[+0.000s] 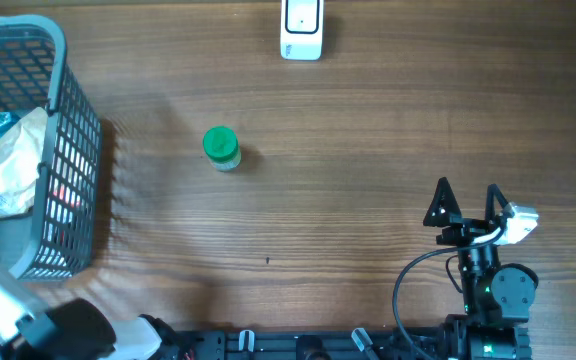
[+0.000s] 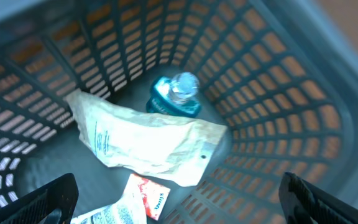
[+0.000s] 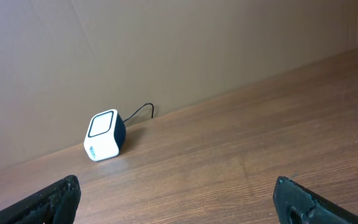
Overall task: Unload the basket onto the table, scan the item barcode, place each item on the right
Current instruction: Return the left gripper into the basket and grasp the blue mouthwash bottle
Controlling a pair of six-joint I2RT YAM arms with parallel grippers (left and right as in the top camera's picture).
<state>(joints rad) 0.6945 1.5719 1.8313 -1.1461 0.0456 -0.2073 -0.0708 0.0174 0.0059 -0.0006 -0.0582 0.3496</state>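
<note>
Since the left gripper hangs over the basket with jaws fully spread and nothing between them, the step in hand is judged to be picking an item for scanning. Directly below it lies a white pouch. A red-and-white packet sits nearer the fingers, just beside the pouch's near edge, and a blue-labelled bottle lies beyond the pouch, towards the far wall.

Recommendation: descend straight, clear of the mesh walls, and pinch the pouch by a free edge (no barcode is discernible from here).

The right gripper sits open and empty, well apart from the basket. Far ahead of it, across the table, stands the scanner. A green-capped jar stands on the open table between basket and scanner, untouched.
</note>
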